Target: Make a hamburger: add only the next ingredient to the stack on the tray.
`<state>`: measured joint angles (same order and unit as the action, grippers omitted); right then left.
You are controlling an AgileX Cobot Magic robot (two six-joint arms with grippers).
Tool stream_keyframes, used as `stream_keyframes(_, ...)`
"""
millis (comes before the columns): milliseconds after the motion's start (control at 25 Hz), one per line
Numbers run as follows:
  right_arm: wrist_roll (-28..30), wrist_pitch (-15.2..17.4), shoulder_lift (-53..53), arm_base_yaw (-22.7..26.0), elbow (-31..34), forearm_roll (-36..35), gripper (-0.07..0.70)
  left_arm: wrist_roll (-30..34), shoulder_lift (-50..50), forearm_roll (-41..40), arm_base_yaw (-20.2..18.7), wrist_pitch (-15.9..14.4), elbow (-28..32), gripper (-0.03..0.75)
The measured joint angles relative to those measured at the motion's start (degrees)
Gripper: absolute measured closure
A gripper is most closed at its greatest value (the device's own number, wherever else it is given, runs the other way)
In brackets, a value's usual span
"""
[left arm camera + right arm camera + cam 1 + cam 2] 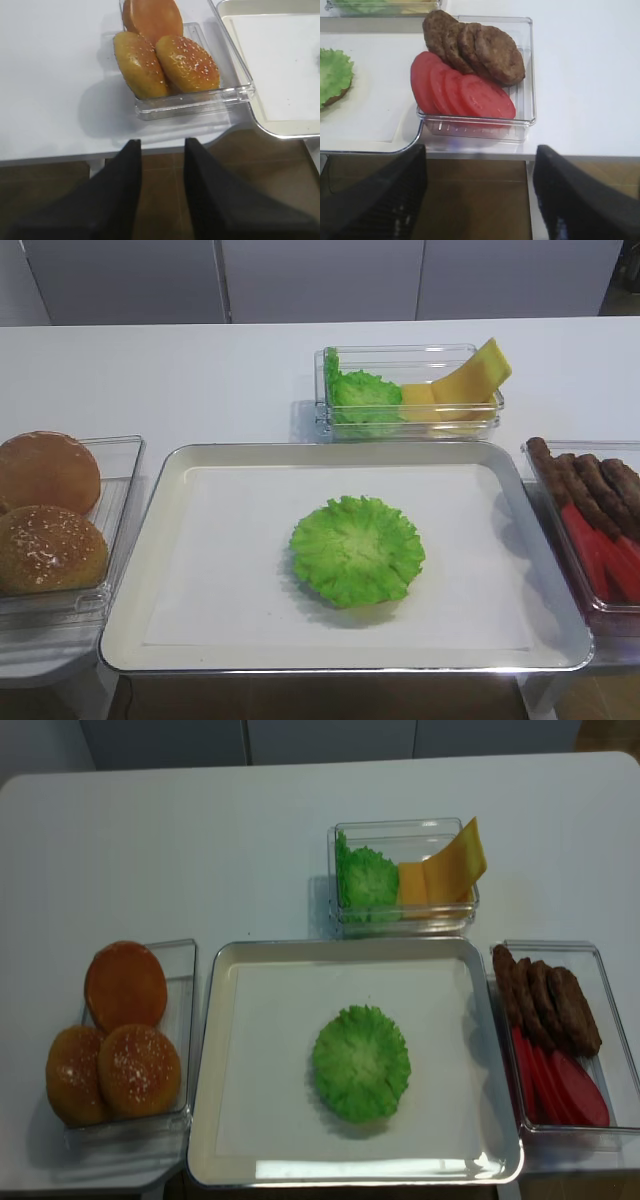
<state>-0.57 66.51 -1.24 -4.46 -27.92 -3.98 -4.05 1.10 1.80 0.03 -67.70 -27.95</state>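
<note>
Here, in your exterior high view, the lettuce leaf (pixel 357 549) lies centred on the tray (pixel 170 570), covering the bun base; neither claw shows.

Right wrist view: the right claw (pixel 480 192) stands wide and holds nothing. Ahead of it is the clear box (pixel 527 75) of patties (pixel 485 47) and tomato slices (pixel 462 92); the lettuce lies ahead and far left.

Left wrist view: the left claw (pixel 161 187) is narrow, a slim gap between its fingers, empty. The bun tops (pixel 165 65) sit ahead in a clear box.

Realsense view: the lettuce sits mid-tray.
</note>
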Motion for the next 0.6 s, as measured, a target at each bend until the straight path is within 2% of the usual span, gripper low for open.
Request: stream_keyframes(600, 0.00, -1.14, 0.00, 0.00, 0.59, 0.41, 0.132, 0.00, 0.00, 0.00, 0.00, 0.00, 0.00, 0.499)
